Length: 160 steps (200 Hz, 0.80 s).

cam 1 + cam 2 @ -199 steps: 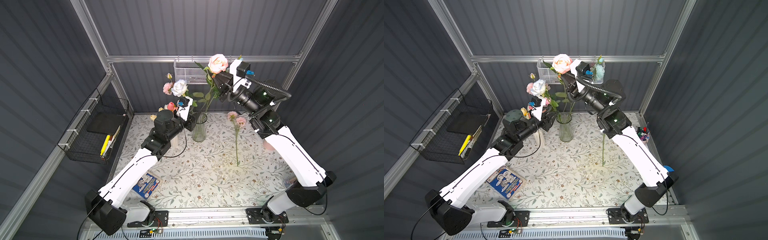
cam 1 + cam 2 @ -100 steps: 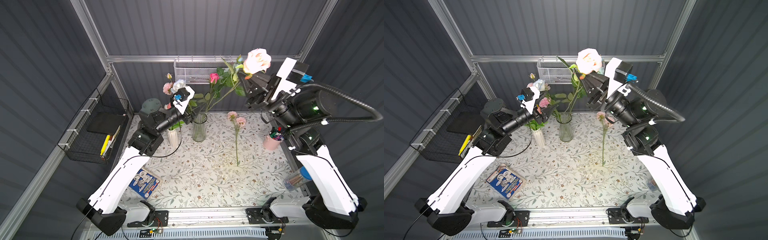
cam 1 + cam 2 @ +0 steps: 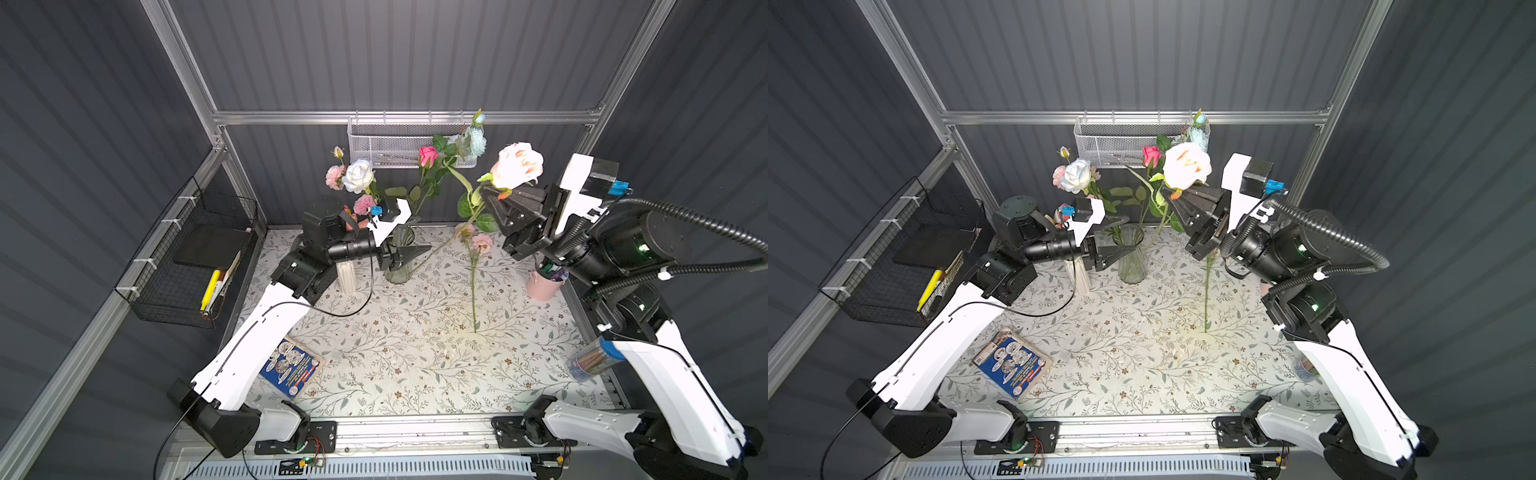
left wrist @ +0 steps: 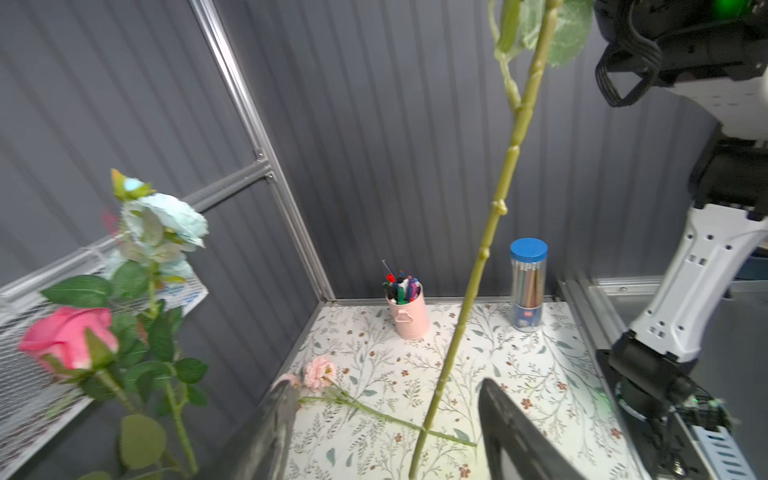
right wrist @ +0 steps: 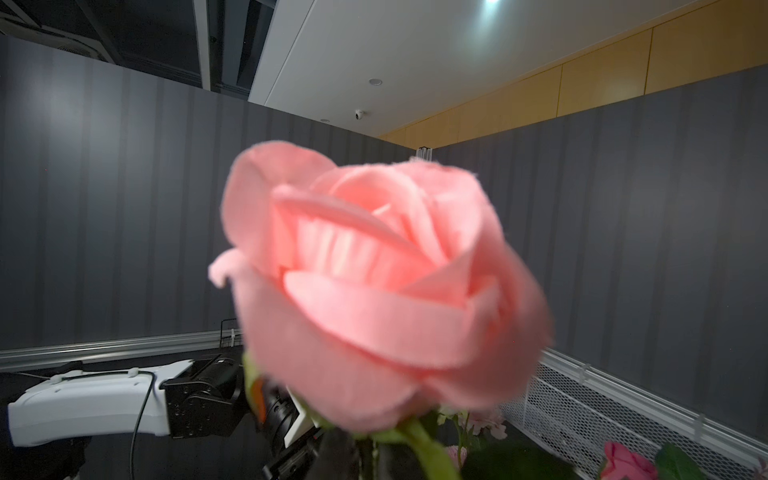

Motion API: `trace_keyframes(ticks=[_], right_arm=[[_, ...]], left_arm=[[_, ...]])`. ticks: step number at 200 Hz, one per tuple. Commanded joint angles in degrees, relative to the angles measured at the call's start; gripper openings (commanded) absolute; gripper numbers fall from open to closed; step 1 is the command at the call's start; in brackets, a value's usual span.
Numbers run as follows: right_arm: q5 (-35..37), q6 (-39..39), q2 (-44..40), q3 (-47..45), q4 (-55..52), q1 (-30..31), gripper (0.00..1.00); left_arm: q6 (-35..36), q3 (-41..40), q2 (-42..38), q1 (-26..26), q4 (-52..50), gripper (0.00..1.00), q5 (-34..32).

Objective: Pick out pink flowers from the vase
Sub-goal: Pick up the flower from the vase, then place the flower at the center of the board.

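Rose stem point(image 4: 504, 183) sits clamped between right fingers point(image 3: 507, 208); left fingers point(image 3: 411, 252) stand wide apart.

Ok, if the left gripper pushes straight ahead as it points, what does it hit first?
Most likely the stem of the pale pink rose that the right gripper holds: it crosses between the left gripper's open jaws in the wrist view. Depth is unclear; the pink pen cup stands beyond.

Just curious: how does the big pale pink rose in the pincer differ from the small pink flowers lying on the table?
The big pale pink rose is held aloft by the right pincer; the small pink flowers lie flat on the floral tablecloth. The rose is one large bloom; the others are two small ruffled ones. Both have long green stems.
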Motion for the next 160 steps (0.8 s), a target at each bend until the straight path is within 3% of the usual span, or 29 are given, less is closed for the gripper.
trace_keyframes(ticks=[1,66,108,131,141,149,160], right_arm=[[-0.1,2.3,-1.2,-1.1,-0.2,-0.1,0.00],[0.5,6.1,-0.9,-1.7,2.0,-0.1,0.00],[1.7,6.8,-0.6,-1.3,2.7,-0.1,0.00],[1.9,6.6,-0.6,-1.2,2.3,-0.1,0.00],[2.4,5.7,-0.8,-1.5,1.5,-0.1,0.00],[2.8,5.4,-1.2,-2.0,1.2,-0.1,0.08],[3.9,5.2,-2.3,-3.5,1.2,-0.1,0.34]], left_arm=[[-2.8,0.7,0.8,-0.9,-1.7,0.70,9.2],[-2.6,-0.5,3.6,-4.3,-3.6,0.66,11.5],[-2.0,-2.8,3.7,-5.0,-1.5,0.33,11.9],[-1.6,-3.2,3.3,-5.0,-0.5,0.01,11.1],[-1.3,-3.8,2.8,-5.0,0.4,0.00,10.6],[-1.4,-4.5,2.2,-5.0,1.0,0.00,10.2],[-3.9,-5.9,1.3,-5.0,1.9,0.00,10.8]])
